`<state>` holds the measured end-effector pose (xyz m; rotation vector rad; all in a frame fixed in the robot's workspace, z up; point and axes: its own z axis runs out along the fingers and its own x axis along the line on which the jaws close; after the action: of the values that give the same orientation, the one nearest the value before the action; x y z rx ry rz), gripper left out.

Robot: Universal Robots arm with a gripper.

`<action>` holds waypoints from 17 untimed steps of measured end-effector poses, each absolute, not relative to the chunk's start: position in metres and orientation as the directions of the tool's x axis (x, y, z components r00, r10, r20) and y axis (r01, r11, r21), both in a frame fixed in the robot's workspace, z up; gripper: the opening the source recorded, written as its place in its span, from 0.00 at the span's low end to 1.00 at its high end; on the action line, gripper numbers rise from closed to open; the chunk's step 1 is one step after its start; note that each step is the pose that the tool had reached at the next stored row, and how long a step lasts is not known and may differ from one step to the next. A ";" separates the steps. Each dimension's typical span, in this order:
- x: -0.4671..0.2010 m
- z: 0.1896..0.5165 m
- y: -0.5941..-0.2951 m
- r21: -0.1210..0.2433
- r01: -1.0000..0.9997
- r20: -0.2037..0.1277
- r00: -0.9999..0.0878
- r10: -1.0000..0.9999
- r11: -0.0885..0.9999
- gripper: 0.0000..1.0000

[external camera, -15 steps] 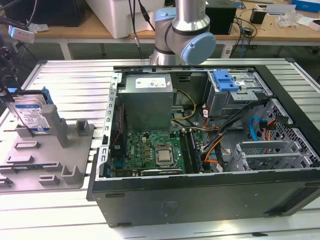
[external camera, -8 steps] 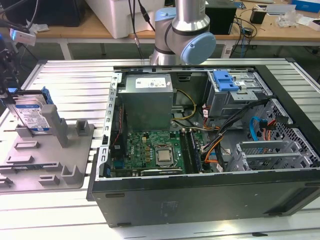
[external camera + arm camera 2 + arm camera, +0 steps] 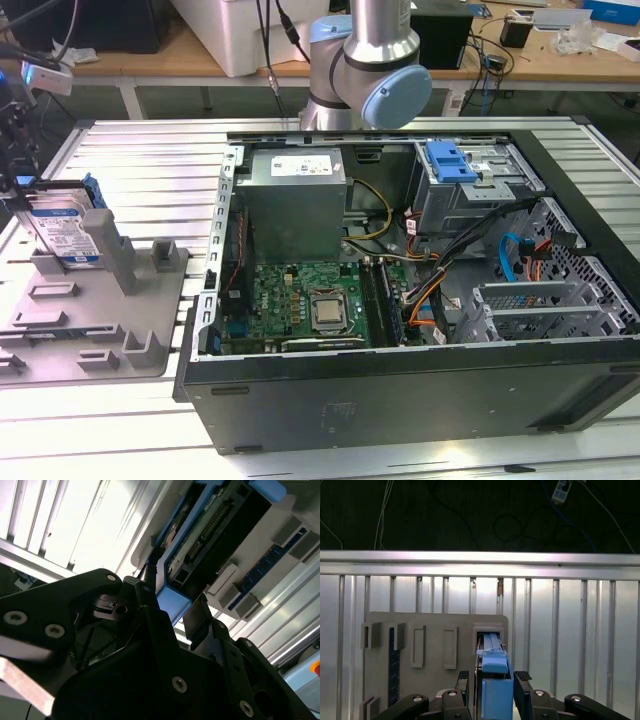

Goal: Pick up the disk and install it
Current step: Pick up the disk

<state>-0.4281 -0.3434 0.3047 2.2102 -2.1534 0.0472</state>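
The disk stands on edge in a slot of the grey holder plate at the exterior view's left; it is silver with a white-and-blue label and a blue frame. My gripper hangs right over its top edge. In the first wrist view the disk's blue frame rises between the two black fingers, and my gripper is open, with a thin dark gap on one side. In the second wrist view the frame's blue corner sits between the fingers of my gripper.
An open computer case lies at the exterior view's right, with a grey power-supply box, a motherboard and a drive cage with a blue latch. The ribbed metal table runs under everything. Upright posts on the holder stand beside the disk.
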 end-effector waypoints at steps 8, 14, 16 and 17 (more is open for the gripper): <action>-0.428 0.304 -0.343 0.018 -1.000 0.060 0.026 -0.998 -0.025 0.47; -0.428 0.301 -0.343 0.018 -1.000 0.060 0.027 -0.998 -0.025 0.40; -0.428 0.300 -0.343 0.018 -1.000 0.060 0.027 -0.998 -0.025 0.40; -0.428 0.300 -0.343 0.018 -1.000 0.060 0.027 -0.998 -0.025 0.40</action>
<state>-0.4281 -0.3434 0.2997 2.2103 -2.1535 0.0470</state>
